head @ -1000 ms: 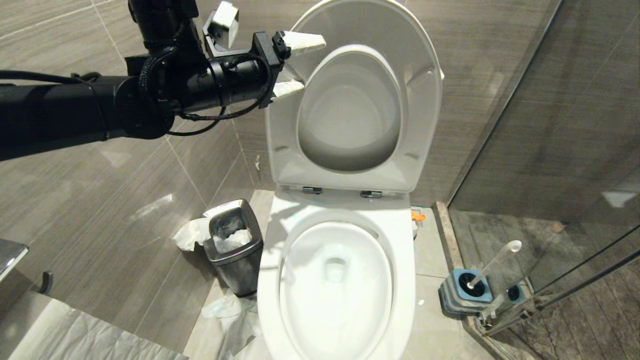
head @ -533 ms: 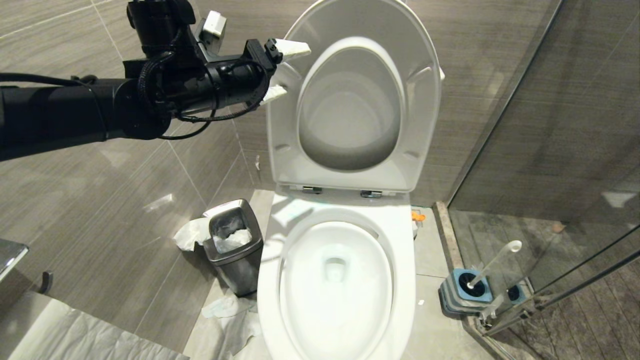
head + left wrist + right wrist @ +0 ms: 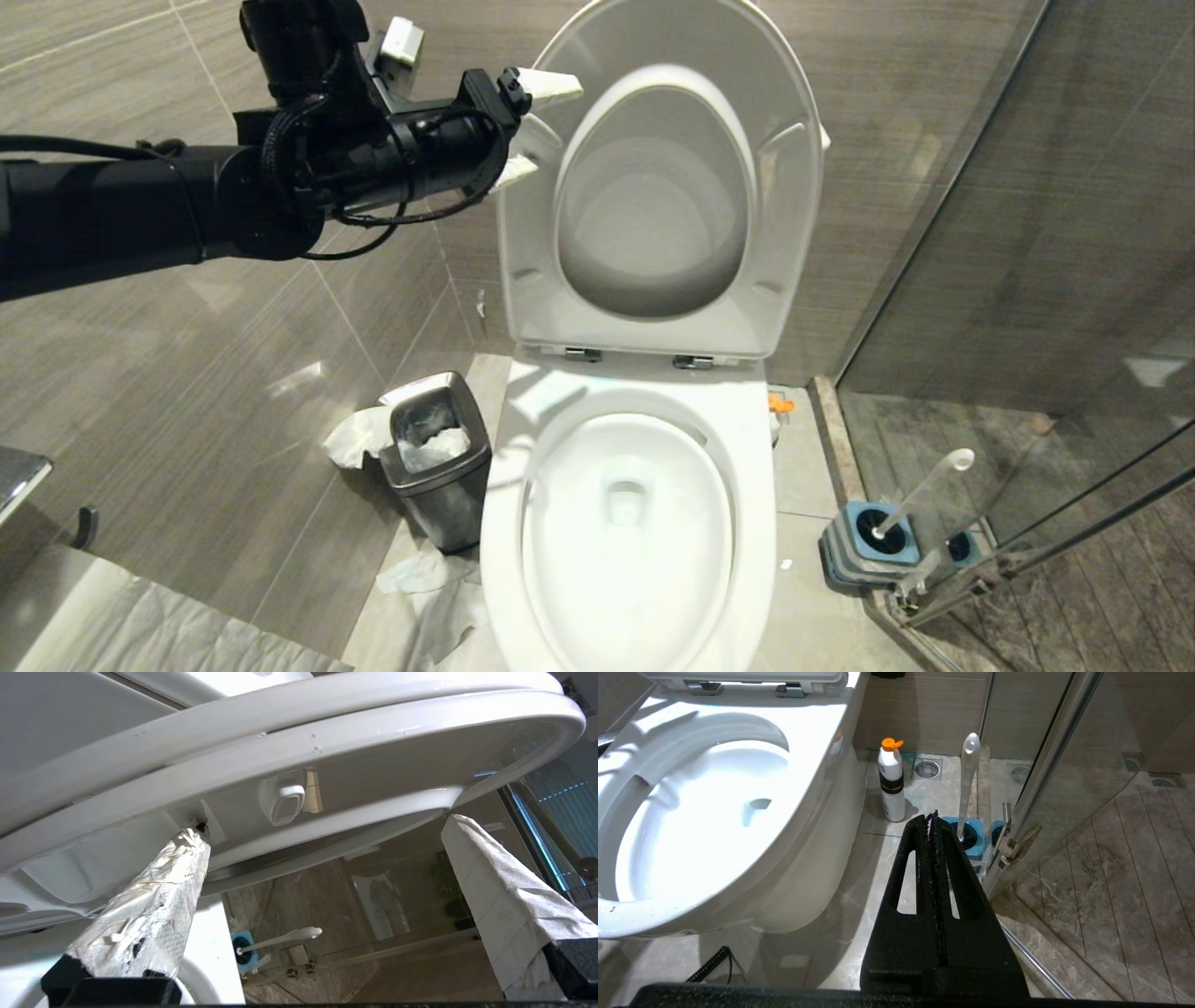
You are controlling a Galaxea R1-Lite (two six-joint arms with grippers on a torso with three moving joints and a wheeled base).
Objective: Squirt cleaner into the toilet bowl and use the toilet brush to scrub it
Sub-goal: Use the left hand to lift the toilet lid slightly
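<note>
While my left gripper [image 3: 534,126] sits high at the raised seat's [image 3: 523,233] outer edge, I note its wrapped fingers [image 3: 154,914] stand wide apart, holding nothing. My right gripper [image 3: 932,817] hangs low beside the toilet bowl [image 3: 756,485], jaws pressed together and empty. I record the toilet brush [image 3: 920,493] standing in its blue-topped holder [image 3: 864,551] on the floor, right of the bowl. An orange-capped bottle [image 3: 892,781] stands between bowl and brush.
</note>
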